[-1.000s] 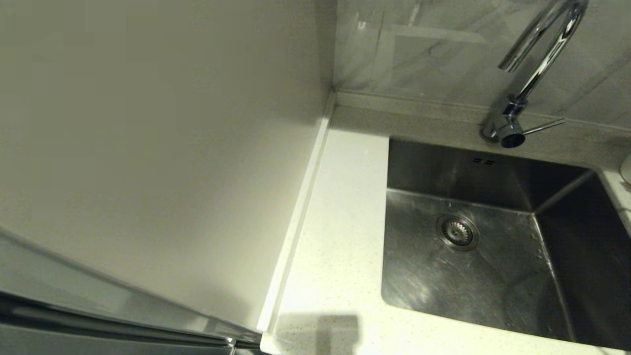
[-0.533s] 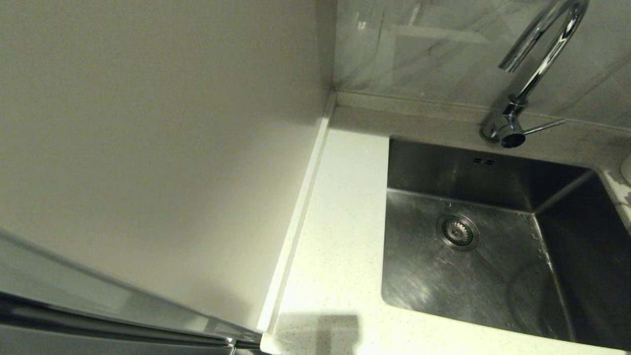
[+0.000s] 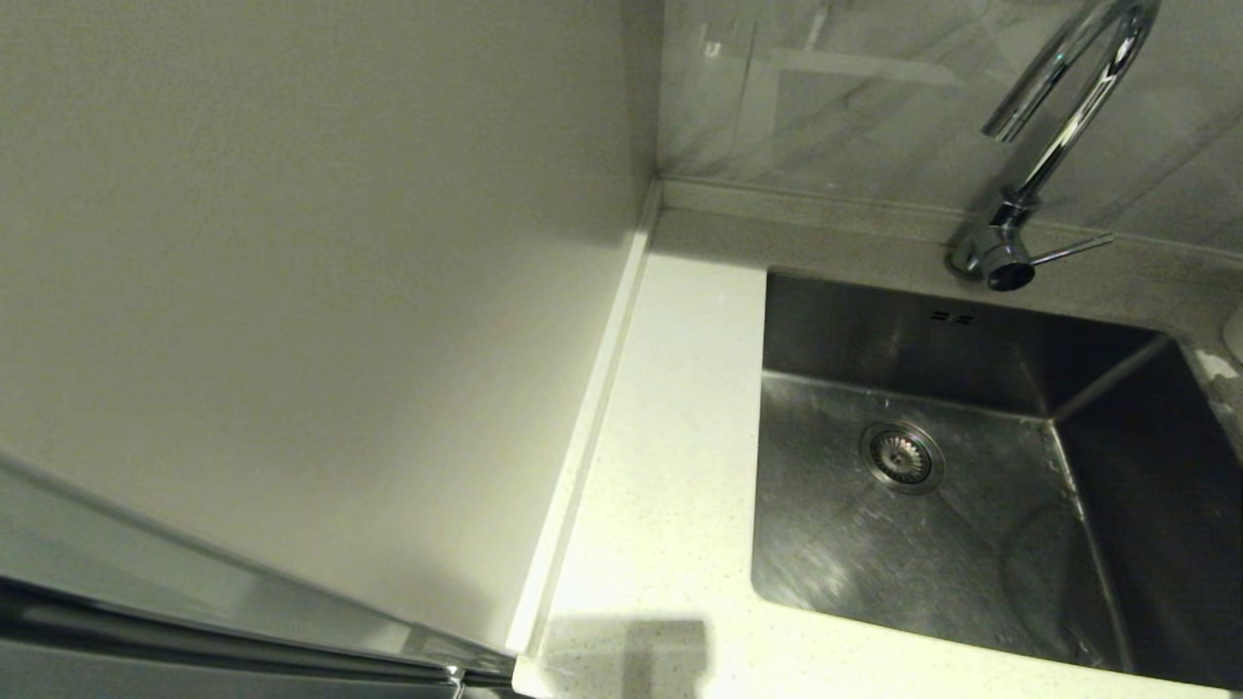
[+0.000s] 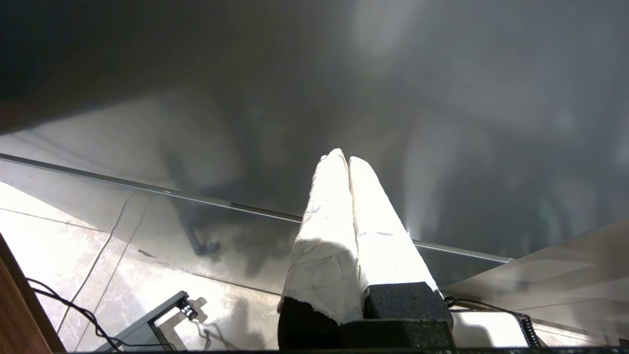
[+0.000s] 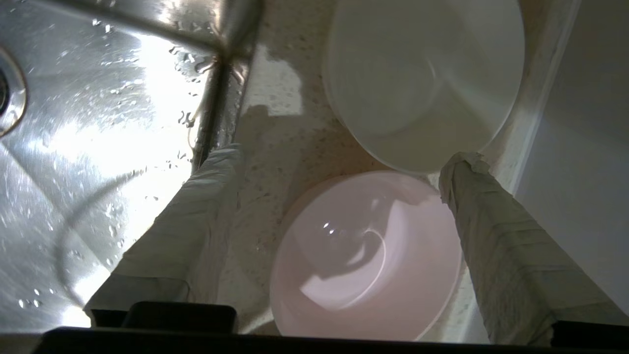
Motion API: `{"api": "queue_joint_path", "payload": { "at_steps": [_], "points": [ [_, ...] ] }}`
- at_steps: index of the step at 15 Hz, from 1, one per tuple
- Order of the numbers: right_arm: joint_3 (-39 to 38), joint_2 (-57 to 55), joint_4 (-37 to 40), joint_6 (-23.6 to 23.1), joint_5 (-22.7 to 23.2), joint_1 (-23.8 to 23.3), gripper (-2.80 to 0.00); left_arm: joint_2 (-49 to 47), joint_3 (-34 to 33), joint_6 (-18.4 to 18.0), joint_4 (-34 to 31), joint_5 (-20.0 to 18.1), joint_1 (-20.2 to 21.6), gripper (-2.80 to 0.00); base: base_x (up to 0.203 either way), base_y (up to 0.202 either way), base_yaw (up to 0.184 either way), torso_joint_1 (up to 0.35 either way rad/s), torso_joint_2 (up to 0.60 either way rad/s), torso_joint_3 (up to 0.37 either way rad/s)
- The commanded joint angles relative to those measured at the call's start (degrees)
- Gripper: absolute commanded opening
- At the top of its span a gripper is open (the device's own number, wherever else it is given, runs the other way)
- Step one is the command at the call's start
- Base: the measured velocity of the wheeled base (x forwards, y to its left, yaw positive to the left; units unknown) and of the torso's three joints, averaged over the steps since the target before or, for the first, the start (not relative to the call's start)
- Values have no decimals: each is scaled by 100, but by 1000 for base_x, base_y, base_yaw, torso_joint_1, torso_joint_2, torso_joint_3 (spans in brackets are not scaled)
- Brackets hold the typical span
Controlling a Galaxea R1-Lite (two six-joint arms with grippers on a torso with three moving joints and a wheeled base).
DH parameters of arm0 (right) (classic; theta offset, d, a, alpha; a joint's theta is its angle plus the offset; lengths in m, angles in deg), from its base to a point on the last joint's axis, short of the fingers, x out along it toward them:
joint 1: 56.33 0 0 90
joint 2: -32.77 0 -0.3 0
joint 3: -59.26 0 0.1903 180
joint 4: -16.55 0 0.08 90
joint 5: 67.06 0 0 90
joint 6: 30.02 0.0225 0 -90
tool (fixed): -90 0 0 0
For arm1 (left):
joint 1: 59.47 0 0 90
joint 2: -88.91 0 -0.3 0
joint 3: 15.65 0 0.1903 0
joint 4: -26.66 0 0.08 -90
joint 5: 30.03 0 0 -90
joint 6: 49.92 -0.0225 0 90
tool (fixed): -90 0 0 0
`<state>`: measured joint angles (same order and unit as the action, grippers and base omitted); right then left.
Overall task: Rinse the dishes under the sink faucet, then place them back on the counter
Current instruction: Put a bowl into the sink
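Fingers (image 5: 206, 206) of your right gripper (image 5: 339, 162) stood wide, gripping nothing; the pink bowl (image 5: 366, 260) sat on the counter (image 5: 280, 147) between them, the white bowl (image 5: 422, 78) touching it at twelve o'clock, the sink (image 5: 98, 123) at nine. Your left gripper (image 4: 348, 160) stayed parked, fingers pressed together.

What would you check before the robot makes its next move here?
1. Right gripper open, nothing between its fingers: ok.
2. Pink bowl on the counter: ok.
3. White bowl on the counter beside it: ok.
4. Third bowl's whereabouts: cannot tell.
5. Sink free of dishes: ok.
6. Faucet not running: ok.
7. Left gripper shut, away from the sink: ok.
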<state>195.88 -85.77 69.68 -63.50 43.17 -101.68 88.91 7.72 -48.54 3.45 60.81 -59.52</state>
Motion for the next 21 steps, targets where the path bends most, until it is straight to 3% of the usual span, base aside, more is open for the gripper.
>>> {"api": "queue_joint_path", "payload": {
  "at_steps": [1,5,14,15,21],
  "points": [
    [4,-174,-114,45,7,-43,0,18,0,2,2,4,5,-280,0,0,0,0,0,0],
    [13,-477,-756,299,19,-45,0,21,0,2,2,4,1,-280,0,0,0,0,0,0],
    [13,-804,-1520,294,306,-35,0,18,0,0,2,4,3,-280,0,0,0,0,0,0],
    [13,-820,-1538,288,315,-35,-280,18,0,1,2,4,5,-280,0,0,0,0,0,0],
    [13,-810,-1535,288,359,-9,-280,18,0,2,2,4,-1,-280,0,0,0,0,0,0]
  ]
}}
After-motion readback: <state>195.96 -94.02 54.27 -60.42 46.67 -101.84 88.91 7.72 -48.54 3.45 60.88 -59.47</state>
